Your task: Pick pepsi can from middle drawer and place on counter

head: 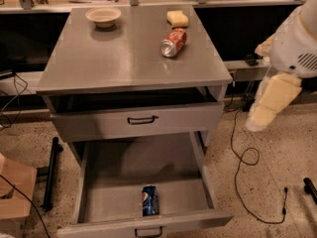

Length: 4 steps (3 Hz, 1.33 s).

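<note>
The pepsi can (pixel 150 201), blue with a silver top, stands upright near the front of the open middle drawer (pixel 114 182), just behind the drawer's front and dark handle (pixel 148 231). The counter (pixel 124 53) is the grey cabinet top above. My gripper (pixel 257 120) hangs at the lower end of my white and cream arm (pixel 292 53), right of the cabinet. It is level with the upper drawer front and well above and to the right of the can. Nothing shows in it.
A red-orange soda can (pixel 173 42) lies on the counter's right side, with a yellow sponge (pixel 177 18) behind it and a small bowl (pixel 103 17) at the back left. The upper drawer (pixel 141 119) is slightly open. Cables (pixel 242 157) run over the floor at right. A wooden box (pixel 17 187) stands at left.
</note>
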### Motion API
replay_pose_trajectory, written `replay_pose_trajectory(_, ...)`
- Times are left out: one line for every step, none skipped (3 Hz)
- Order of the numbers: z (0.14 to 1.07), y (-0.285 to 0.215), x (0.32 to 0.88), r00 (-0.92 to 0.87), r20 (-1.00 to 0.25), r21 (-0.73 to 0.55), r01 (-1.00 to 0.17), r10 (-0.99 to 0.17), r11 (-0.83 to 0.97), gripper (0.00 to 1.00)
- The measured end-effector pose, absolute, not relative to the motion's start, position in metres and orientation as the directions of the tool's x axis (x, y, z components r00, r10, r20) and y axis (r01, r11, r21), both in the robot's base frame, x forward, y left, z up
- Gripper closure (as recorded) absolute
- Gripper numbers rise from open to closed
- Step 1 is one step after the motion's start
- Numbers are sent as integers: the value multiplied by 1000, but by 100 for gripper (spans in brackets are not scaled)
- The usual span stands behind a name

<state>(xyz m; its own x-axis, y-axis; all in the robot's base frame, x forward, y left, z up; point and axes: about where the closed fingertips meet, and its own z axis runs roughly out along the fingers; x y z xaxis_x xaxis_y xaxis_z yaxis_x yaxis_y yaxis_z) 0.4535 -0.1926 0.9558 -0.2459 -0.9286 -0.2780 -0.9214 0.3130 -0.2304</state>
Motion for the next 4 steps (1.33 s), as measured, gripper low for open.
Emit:
replay_pose_trajectory(915,-156,482,-328,-374,-164,-897,-867,410,0)
replay_pose_trajectory(877,-132,497,-406,-395,-91,-875,-824,475,0)
replay_pose_trajectory(870,-132,496,-416,-399,-79,-873,-818,482,0)
replay_pose_trajectory(841,-133,492,-454,-412,-27,-861,-790,508,0)
